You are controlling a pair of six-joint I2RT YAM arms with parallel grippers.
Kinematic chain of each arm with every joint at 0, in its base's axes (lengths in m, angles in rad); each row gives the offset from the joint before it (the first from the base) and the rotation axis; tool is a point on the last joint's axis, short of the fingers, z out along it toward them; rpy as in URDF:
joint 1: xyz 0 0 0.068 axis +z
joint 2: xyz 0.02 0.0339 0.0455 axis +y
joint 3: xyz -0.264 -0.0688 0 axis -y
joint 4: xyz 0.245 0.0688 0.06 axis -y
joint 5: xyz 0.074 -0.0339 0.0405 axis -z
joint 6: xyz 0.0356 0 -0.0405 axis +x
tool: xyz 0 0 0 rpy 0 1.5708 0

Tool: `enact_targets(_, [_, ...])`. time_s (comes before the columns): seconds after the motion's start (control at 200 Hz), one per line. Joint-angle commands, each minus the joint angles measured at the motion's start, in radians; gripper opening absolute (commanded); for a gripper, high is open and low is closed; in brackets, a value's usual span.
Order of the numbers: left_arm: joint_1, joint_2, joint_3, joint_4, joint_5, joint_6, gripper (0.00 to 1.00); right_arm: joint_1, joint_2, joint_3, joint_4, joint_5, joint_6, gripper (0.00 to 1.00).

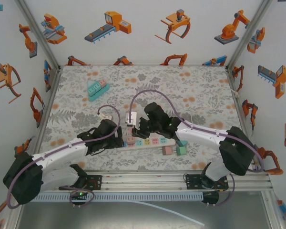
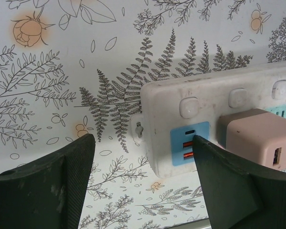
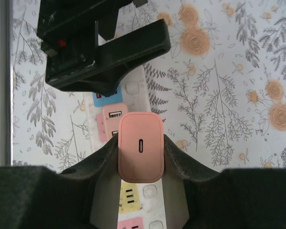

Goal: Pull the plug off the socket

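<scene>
The flowered bench (image 1: 200,90) carries a white power strip (image 1: 155,141) near its 6 o'clock edge, and both arms meet over the 9 o'clock end of the strip. The left end effector (image 1: 115,136) is open there. The left wrist view shows one finger (image 2: 229,191) lying over the strip beside a blue socket (image 2: 189,143), I think to keep the strip down during the pull. The right end effector (image 1: 139,125) is closed on the pink plug (image 3: 140,153), clamping its two sides. In the right wrist view this plug looks much bigger than a second pink plug (image 3: 112,119) seated at its 11 o'clock, so I judge it is lifted free. The top view does not make this clear.
</scene>
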Motion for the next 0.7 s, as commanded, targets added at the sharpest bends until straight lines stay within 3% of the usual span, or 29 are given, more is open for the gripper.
enact_targets(0.0, [-0.007,-0.024,-0.008,-0.108,-0.013,0.018,0.79,0.003,-0.093,-0.062,0.148,0.042,0.165,0.06])
enact_targets(0.195, [-0.007,-0.085,0.033,-0.126,-0.017,0.036,0.83,0.006,-0.231,-0.147,0.238,0.162,0.461,0.04])
enact_targets(0.325, [-0.007,-0.129,0.057,-0.141,-0.010,0.064,0.87,0.034,-0.294,-0.202,0.247,0.360,0.714,0.04])
enact_targets(0.471, [-0.007,-0.212,0.063,-0.126,0.063,0.128,0.92,0.076,-0.346,-0.258,0.179,0.563,1.083,0.04])
enact_targets(0.696, [-0.009,-0.330,0.159,-0.168,0.224,0.305,0.96,0.214,-0.382,-0.373,0.187,0.848,1.454,0.04])
